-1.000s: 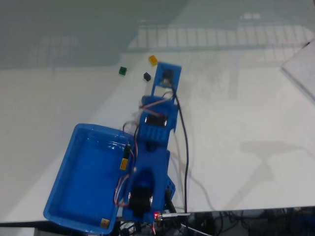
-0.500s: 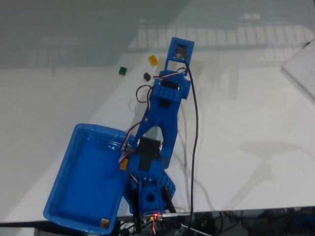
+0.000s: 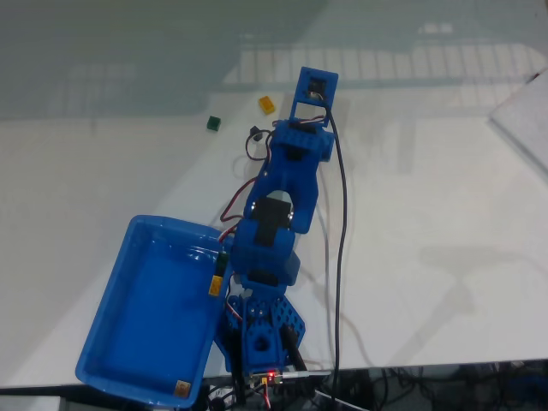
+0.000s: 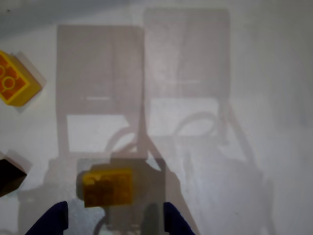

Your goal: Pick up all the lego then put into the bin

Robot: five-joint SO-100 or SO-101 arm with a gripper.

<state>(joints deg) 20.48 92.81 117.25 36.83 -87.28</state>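
The blue arm (image 3: 278,223) reaches across the white table (image 3: 428,214) toward 12 o'clock in the fixed view, its head above the loose bricks. In the wrist view the two blue tips of the claw (image 4: 111,220) enter at the bottom edge, spread apart with an open gap between them and nothing gripped. A yellow brick (image 4: 107,187) lies on the table just above that gap, toward the claw's 12 o'clock and slightly nearer the left-hand tip; contact with either tip cannot be judged. A second yellow brick (image 4: 14,81) sits at the left edge of the wrist view, at roughly 10 o'clock from the claw and well apart from it. A black brick (image 4: 9,175) shows partly at the left edge, at about 9 o'clock from the first yellow brick. In the fixed view a dark green brick (image 3: 212,123) lies at 9 o'clock from the arm's head. The blue bin (image 3: 111,300) stands at 7 o'clock from the arm, beside its base, with a tan square sticker (image 3: 181,390) at its near corner.
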